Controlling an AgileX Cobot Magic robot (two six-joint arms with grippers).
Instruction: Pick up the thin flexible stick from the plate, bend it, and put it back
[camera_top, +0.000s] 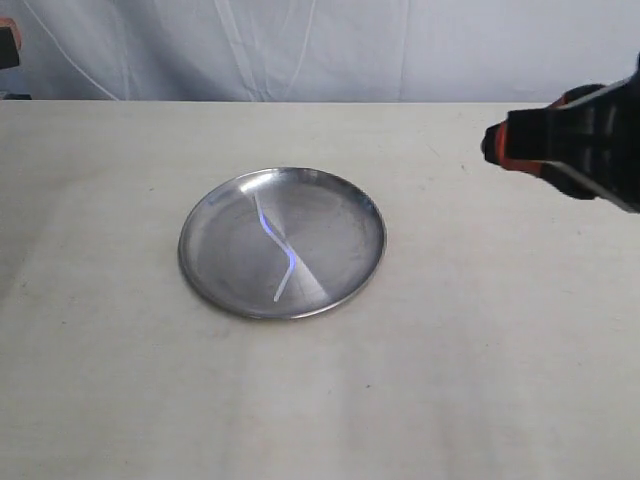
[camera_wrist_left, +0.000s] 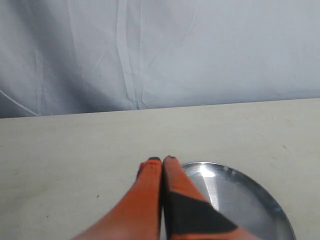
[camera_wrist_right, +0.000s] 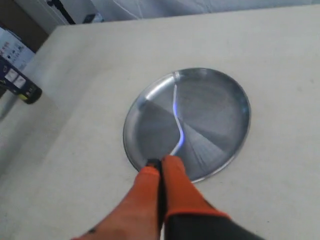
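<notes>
The plate (camera_top: 340, 232) is a round shiny steel dish on the beige table, left of the middle. The thin flexible stick (camera_top: 272, 232) lies loose on it, pale bluish-white and kinked in two places. My right gripper (camera_top: 490, 146) hovers at the right, apart from the plate and shut on nothing. In the right wrist view its orange fingertips (camera_wrist_right: 161, 161) are pressed together over the plate's (camera_wrist_right: 215, 100) near rim, with the stick (camera_wrist_right: 177, 120) just beyond them. In the left wrist view my left gripper (camera_wrist_left: 162, 160) is shut and empty beside the plate's edge (camera_wrist_left: 250, 200). No stick shows there.
A pale cloth backdrop (camera_top: 320, 45) hangs behind the table's far edge. A dark box with labels (camera_wrist_right: 20, 85) stands off the table's side in the right wrist view. A small orange-and-dark piece (camera_top: 8, 45) shows at the exterior view's far left edge.
</notes>
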